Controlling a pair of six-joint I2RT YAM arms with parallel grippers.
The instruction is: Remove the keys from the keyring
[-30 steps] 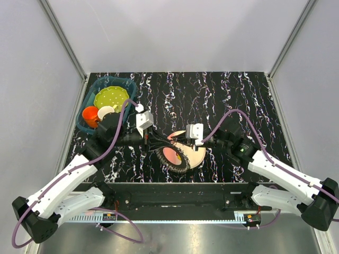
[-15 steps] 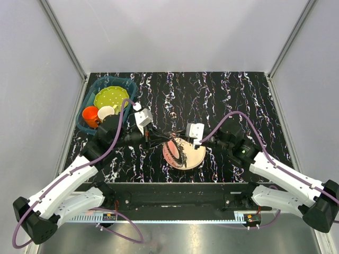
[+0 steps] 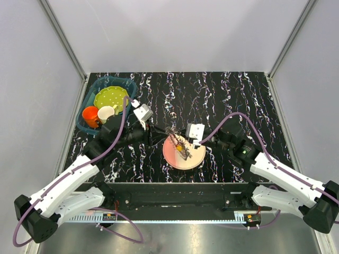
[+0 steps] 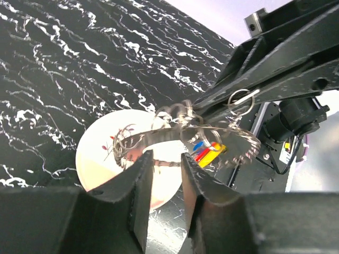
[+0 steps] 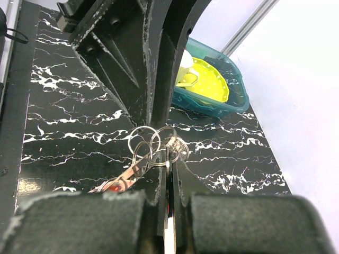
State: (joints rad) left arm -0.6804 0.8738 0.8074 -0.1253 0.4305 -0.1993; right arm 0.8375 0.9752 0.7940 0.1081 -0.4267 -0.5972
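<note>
The keyring (image 4: 159, 136), a spiky dark-silver band, runs across my left gripper's (image 4: 165, 161) fingertips; the jaws are parted, above the pink plate (image 4: 100, 159). Keys with red, blue and yellow heads (image 4: 208, 153) hang from it. From above, the left gripper (image 3: 160, 136) and right gripper (image 3: 177, 139) meet over the plate (image 3: 195, 156), with the keys (image 3: 180, 147) hanging below them. My right gripper (image 5: 168, 153) is shut on a thin key held edge-on, with small split rings (image 5: 151, 145) at its tips. A red-headed key (image 5: 114, 184) hangs to the left.
A teal bin (image 3: 94, 90) at the back left holds a yellow plate (image 3: 110, 97), an orange cup (image 3: 90, 115) and a white cup (image 3: 106, 112). The bin also shows in the right wrist view (image 5: 235, 98). Grey walls enclose the black marbled table (image 3: 238, 100).
The keyring hung as a dark loop over the plate's front-left edge; it now hangs from the grippers across the plate's middle. The left gripper has shifted slightly back.
</note>
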